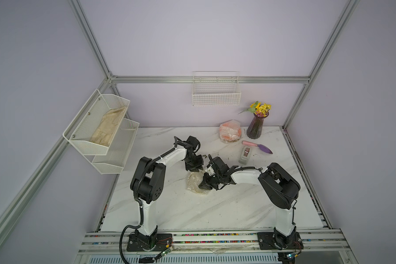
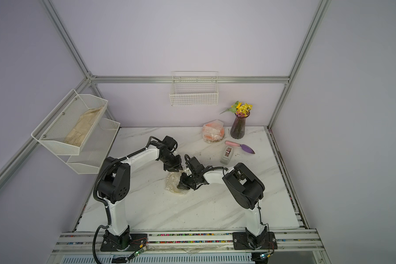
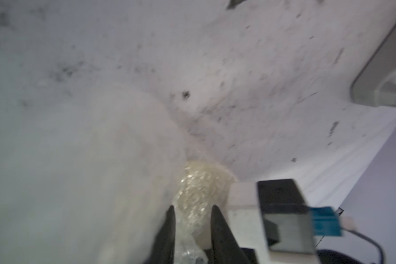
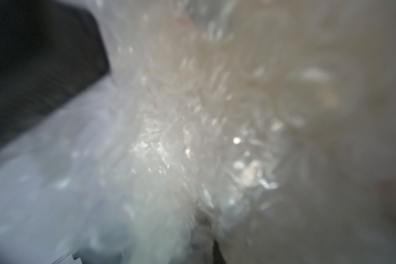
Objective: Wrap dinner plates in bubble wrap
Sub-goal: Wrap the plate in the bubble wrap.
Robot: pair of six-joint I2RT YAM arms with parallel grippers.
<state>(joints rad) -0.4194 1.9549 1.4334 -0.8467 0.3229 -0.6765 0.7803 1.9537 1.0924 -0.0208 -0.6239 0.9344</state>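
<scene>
Right gripper (image 1: 203, 184), clenched, pinned wrap (image 1: 191, 181) onto the plate (image 2: 173, 187), probably holding folds down; left gripper (image 3: 192, 209), jaws parted, straddled a loose fold, released.

Open tabletop (image 1: 192, 212) is left on the near side of the right gripper (image 1: 203, 183); beyond it, passage is narrowed by the tape dispenser (image 1: 244, 157), trowel (image 1: 257, 146), vase (image 1: 256, 129) and wrapped plate (image 1: 230, 132).

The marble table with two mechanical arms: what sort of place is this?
Probably a robotics test cell, not a real room: the left arm and right arm are bolted to a metal rail, an aluminium frame boxes the table in, and a vase of flowers stands there as a prop.
</scene>
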